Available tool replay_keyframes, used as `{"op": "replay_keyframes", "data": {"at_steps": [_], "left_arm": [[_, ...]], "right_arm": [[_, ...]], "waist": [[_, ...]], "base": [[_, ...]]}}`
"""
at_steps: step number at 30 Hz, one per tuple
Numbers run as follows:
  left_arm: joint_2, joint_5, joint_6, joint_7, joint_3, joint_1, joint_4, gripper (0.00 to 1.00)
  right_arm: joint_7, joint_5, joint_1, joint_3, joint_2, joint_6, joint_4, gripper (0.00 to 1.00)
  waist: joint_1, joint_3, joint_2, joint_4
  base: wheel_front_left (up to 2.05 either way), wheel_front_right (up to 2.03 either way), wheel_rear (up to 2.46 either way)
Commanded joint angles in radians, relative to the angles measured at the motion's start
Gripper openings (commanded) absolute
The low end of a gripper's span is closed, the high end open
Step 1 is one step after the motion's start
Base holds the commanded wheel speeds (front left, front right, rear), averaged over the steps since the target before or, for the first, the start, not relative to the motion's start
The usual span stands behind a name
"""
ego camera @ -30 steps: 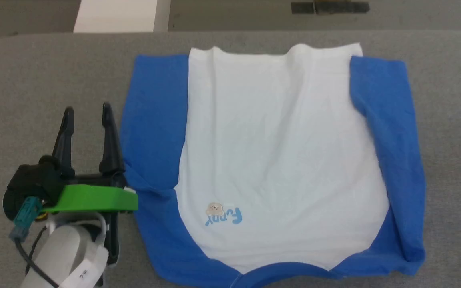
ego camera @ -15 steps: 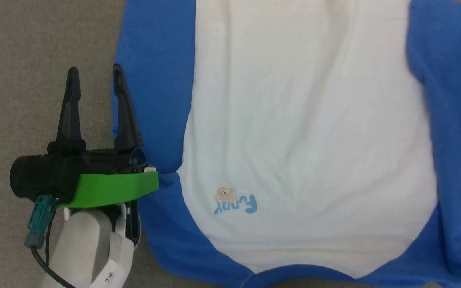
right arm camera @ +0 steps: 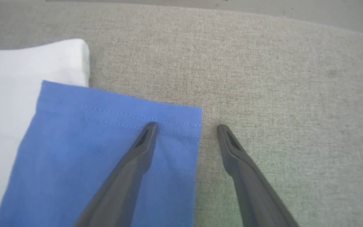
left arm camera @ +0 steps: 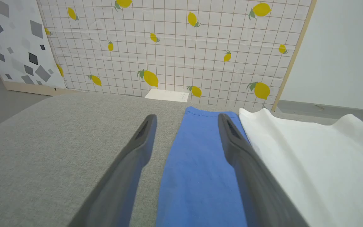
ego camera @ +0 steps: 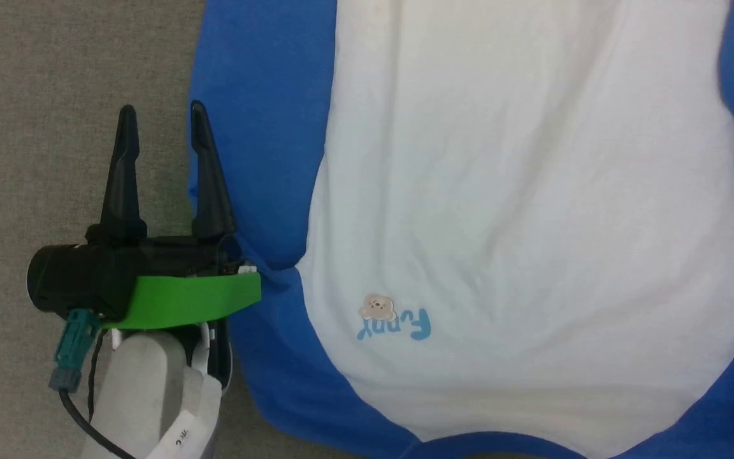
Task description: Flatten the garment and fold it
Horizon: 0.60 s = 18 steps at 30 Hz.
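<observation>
The garment [ego camera: 520, 191] lay spread flat on the grey counter [ego camera: 35, 95], white body panel up, with blue sleeves folded along both long sides. Its small logo [ego camera: 392, 317] sat toward 7 o'clock on the white panel in the head view, upside down to the camera. A blue band curved along the panel's 6 o'clock edge.

At 9 o'clock from the garment, the left end effector [ego camera: 162, 109] pointed to 12 o'clock with its two dark fingers apart, clamped on nothing. One finger lay over the outer border of the near blue sleeve [ego camera: 259, 127] and the other over bare counter. Whether either touched the surface could not be told. A green bracket [ego camera: 182, 305] and a teal connector [ego camera: 72, 341] sat at its base, above the pale forearm [ego camera: 144, 395].

In the right wrist view, the right end effector [right arm camera: 187, 125] was likewise spread and gripped no cloth. Its finger toward 9 o'clock sat above the other blue sleeve [right arm camera: 90, 151], with its tip at the stitched hem. Its finger toward 3 o'clock sat above bare counter, and the sleeve's side edge ran between the two.

Beyond the counter, at 12 o'clock in the left wrist view, stood a lemon-printed grid panel [left arm camera: 175, 47].
</observation>
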<state>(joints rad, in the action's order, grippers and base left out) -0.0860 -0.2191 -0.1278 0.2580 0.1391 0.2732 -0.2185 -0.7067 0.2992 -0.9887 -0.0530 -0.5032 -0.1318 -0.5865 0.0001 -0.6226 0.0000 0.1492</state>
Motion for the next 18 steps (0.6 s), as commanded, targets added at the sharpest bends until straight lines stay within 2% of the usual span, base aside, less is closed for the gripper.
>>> {"op": "replay_keyframes", "data": {"at_steps": [1,4,10,18], "left_arm": [[0.009,0.010,0.009,0.004,-0.008,0.015,0.007,1.00],[0.015,0.014,0.023,0.004,-0.019,0.011,0.019,1.00],[0.023,0.014,0.048,0.004,-0.043,-0.006,0.048,1.00],[0.028,0.005,0.068,0.004,-0.096,-0.073,0.066,1.00]], "right_arm": [[-0.035,0.015,0.032,0.024,0.019,0.001,-0.046,0.00],[-0.014,0.037,0.026,0.002,0.014,0.001,-0.054,0.00],[0.079,0.116,0.057,-0.109,-0.001,0.001,-0.063,0.00],[0.092,0.121,0.258,-0.271,-0.126,0.001,-0.094,0.00]], "waist": [[-0.0001,0.015,0.0000,-0.014],[-0.0001,0.042,0.0000,-0.032],[-0.0001,0.147,0.0000,-0.069],[-0.0001,0.293,0.0000,-0.124]], "base": [[0.00,0.00,0.00],[0.00,0.00,0.00],[0.00,0.00,0.00],[0.00,0.00,0.00]]}}
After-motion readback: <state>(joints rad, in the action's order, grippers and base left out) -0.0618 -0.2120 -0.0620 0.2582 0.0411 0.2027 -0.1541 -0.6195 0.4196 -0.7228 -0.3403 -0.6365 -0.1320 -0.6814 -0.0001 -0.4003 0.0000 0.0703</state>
